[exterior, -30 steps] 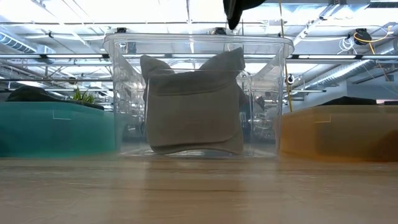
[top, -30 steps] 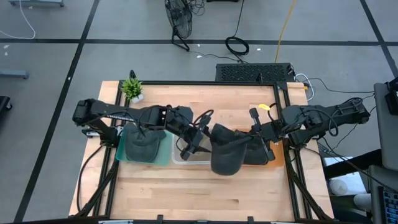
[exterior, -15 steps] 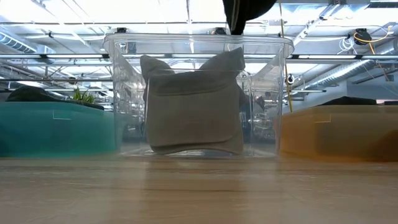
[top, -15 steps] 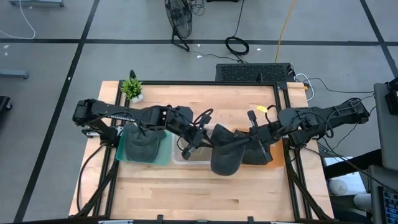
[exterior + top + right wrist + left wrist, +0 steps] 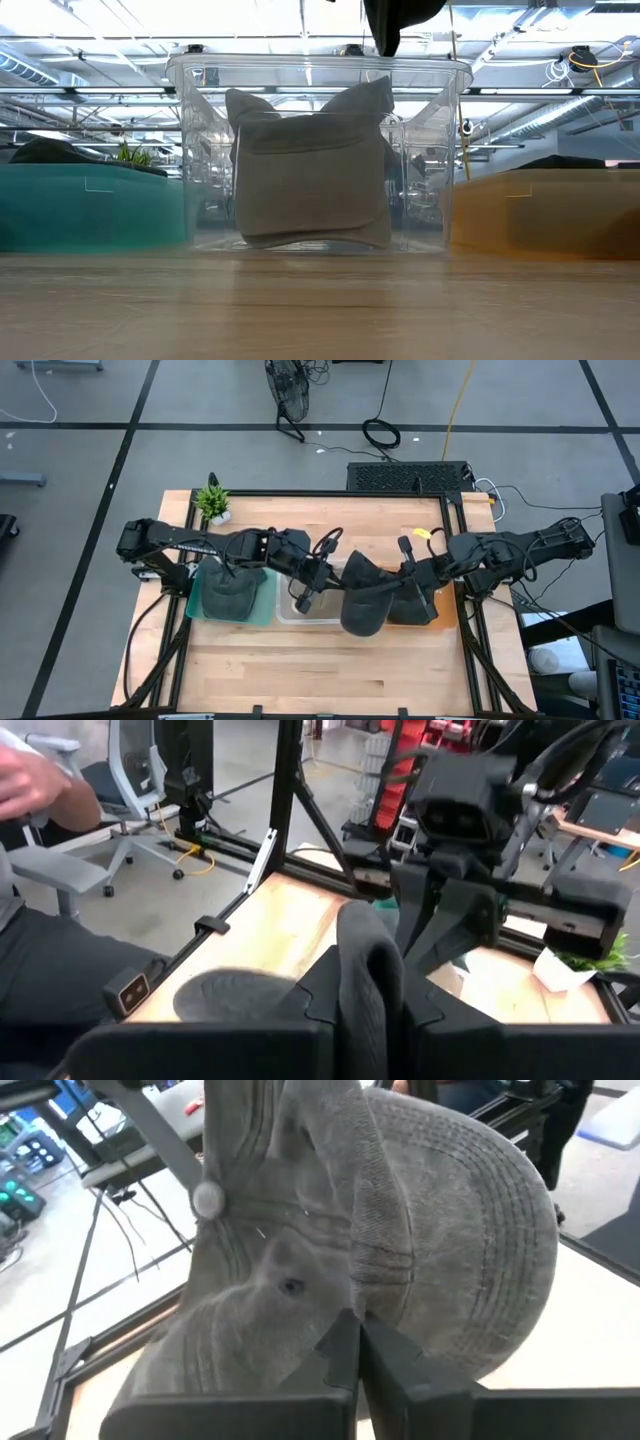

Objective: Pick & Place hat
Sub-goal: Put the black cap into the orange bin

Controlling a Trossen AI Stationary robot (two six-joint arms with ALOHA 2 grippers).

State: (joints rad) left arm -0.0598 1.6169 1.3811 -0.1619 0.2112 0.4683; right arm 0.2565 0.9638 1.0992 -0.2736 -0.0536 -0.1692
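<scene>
A dark grey cap, the hat (image 5: 362, 605), hangs in the air between my two grippers, above the right end of the clear bin (image 5: 298, 610). Its lowest part (image 5: 400, 15) dips into the top of the low view. My left gripper (image 5: 322, 582) reaches it from the left and is shut on it (image 5: 352, 1320). My right gripper (image 5: 408, 588) comes from the right, with a fold of the hat between its fingers (image 5: 370, 955). A beige hat (image 5: 310, 170) stands inside the clear bin. My left gripper pinches the hat between its two fingers where the crown meets the stitched brim (image 5: 352, 1295). The fingers come roughly level from the table's left. The hat is clear of the bins, its brim (image 5: 480, 1230) spreading beyond the fingers. My right gripper has a thick fold of the hat's dark cloth (image 5: 368, 935) between its two fingers, coming roughly level from the table's right. The fold stands up past the fingertips. Which part of the hat this is, the fingers hide.
A teal bin (image 5: 268, 600) at the left holds a dark hat (image 5: 228, 595). An orange bin (image 5: 445, 610) sits at the right under my right arm. A small plant (image 5: 212, 502) stands at the far left corner. A seated person (image 5: 40, 790) shows beyond the table.
My left gripper has moved a little right, up against the hat, and has taken hold of it. The hat has shifted slightly toward the far edge, and more of it now hangs into the top of the low view.
</scene>
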